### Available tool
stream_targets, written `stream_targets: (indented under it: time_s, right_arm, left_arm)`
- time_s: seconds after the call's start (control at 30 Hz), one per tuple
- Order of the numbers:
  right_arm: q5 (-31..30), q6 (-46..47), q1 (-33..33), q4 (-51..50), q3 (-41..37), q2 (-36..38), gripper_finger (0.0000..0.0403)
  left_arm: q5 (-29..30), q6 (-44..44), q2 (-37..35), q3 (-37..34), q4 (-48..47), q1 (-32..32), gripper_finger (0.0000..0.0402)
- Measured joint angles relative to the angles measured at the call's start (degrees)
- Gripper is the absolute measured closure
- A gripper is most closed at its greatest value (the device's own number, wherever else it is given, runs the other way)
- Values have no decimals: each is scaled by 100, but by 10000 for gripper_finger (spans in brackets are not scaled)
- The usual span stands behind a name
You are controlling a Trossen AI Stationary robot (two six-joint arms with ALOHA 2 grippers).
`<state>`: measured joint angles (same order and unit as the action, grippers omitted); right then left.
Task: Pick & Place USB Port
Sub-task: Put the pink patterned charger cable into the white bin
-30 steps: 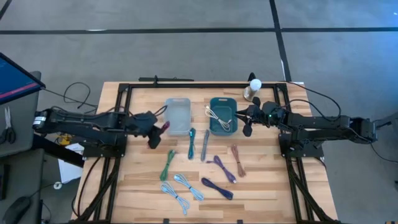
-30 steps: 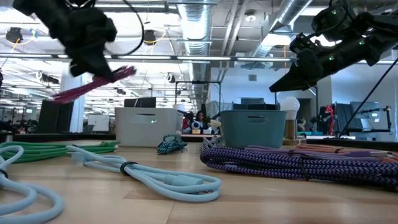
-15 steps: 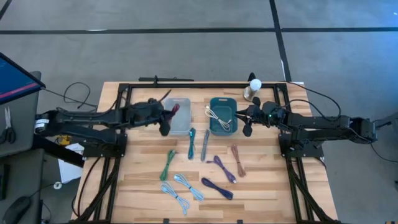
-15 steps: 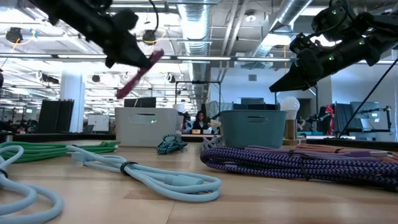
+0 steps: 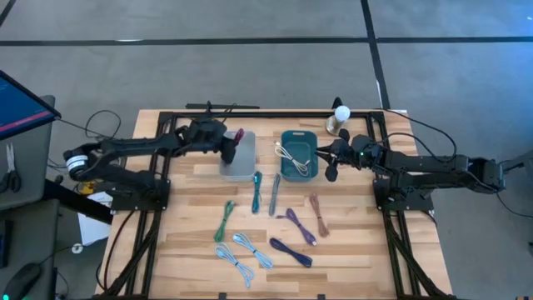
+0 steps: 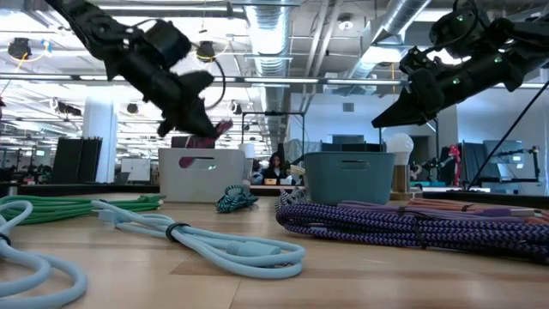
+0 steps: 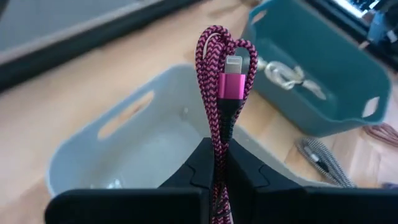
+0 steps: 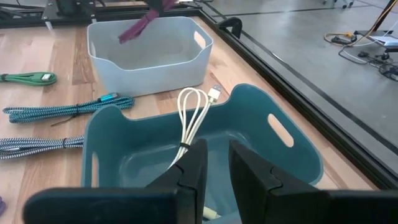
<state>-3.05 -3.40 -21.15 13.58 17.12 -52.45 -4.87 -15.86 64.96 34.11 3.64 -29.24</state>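
Bright, even overhead light; soft shadows; wrist foregrounds blurred.

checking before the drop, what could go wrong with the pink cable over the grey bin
The left gripper pinches the pink cable low down, so its loop sticks out over the grey bin; released here, it might catch the rim and hang out. The teal bin with the white cable sits close beside, so a swing could drop it there. The right gripper hovers over that bin.
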Motion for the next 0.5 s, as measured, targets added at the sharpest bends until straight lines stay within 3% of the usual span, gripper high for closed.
stream_targets:
  time_s: [0.3, 0.5]
  right_arm:
    - [0, -2, 0, 0, 0, 0, 344]
    - [0, -2, 0, -2, 0, -2, 344]
  left_arm:
    - [-272, -113, 618, 0, 84, -70, 384]
    - [-263, -92, 602, 0, 300, -70, 343]
